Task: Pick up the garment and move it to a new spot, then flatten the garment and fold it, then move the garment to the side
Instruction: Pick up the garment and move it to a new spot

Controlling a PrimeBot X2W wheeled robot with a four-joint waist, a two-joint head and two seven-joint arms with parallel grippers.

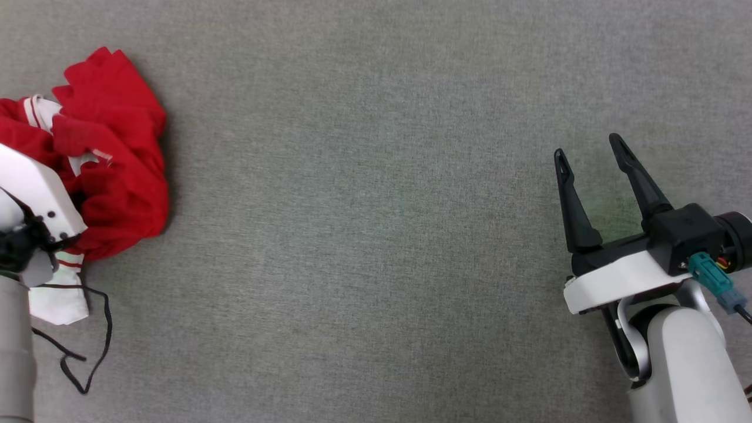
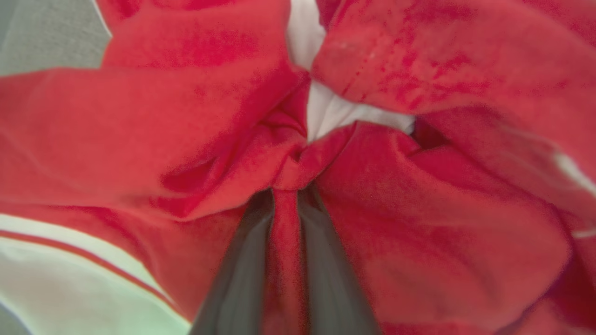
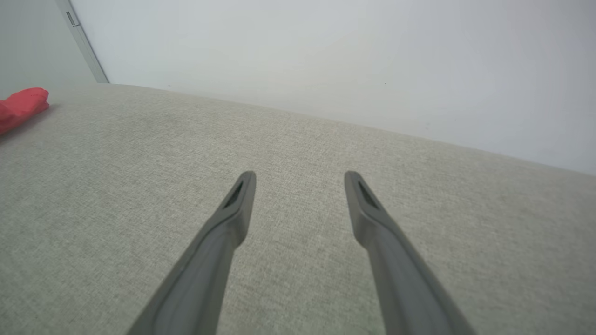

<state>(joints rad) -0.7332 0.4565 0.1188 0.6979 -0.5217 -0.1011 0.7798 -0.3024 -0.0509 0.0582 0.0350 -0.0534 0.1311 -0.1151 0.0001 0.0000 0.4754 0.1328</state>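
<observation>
The garment (image 1: 111, 164) lies crumpled in a heap at the far left of the grey worktop (image 1: 376, 235), red body bunched on top and a white sleeve (image 1: 59, 299) trailing toward the robot. It looks light, limp and likely to sag and unroll when lifted, so one pinch will probably raise a dangling bundle. A firm bite on a thick fold, or better a hem or shoulder seam, should serve the flattening to come. The left wrist view gives what the head view hides behind the pale left wrist housing (image 1: 35, 188): the left jaws are clenched on a narrow ridge of red cloth (image 2: 285, 242), which stands between the two dark fingers (image 2: 237, 279) and gathers into a knot of creases at their tips. The head view instead gives the overall layout. The right jaws stand released and empty, fingers (image 1: 573, 205) spread above bare worktop well apart from the garment, which the right wrist view catches as a red corner (image 3: 23, 104) at its left edge.
</observation>
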